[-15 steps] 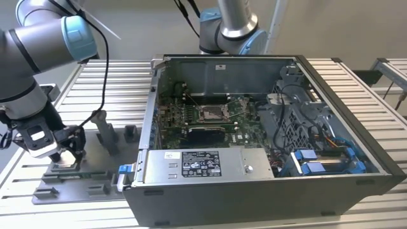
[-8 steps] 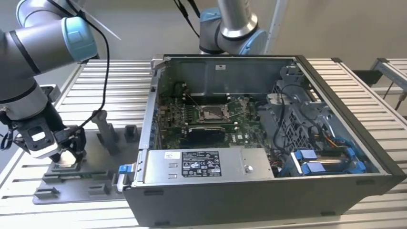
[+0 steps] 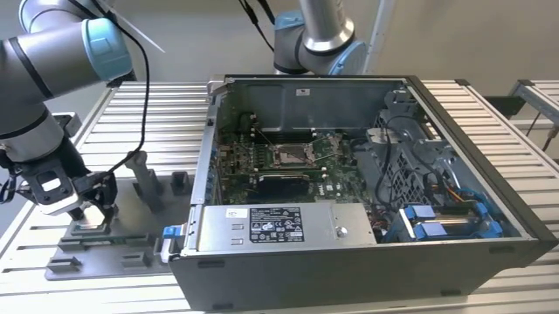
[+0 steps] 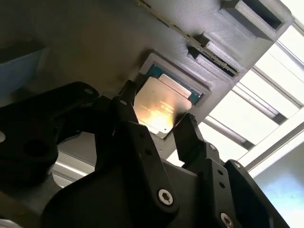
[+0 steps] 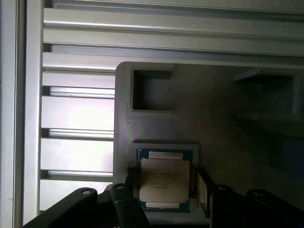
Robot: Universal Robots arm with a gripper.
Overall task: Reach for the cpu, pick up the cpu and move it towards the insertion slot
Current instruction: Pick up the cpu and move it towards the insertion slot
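One cpu (image 5: 164, 183) in grey fixture (image 5: 213, 109), straddled by parted gripper (image 5: 166, 179)

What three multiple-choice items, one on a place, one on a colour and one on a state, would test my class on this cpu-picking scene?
1. Where does the cpu lie?
A. In a recess of the grey fixture
B. In the computer's socket
C. On a cable bundle

2. What colour is the circuit board inside the case?
A. Red
B. Green
C. White

3. How do the jaws stand?
A. Shut on the cpu, lifted clear
B. Shut on a cable
C. Open, one on each side of the cpu

Key:
1 A: both wrist views show it seated flat in the fixture's square recess.
2 B: the exterior view shows a green board.
3 C: the first wrist view shows a gap between one jaw and the cpu's edge.
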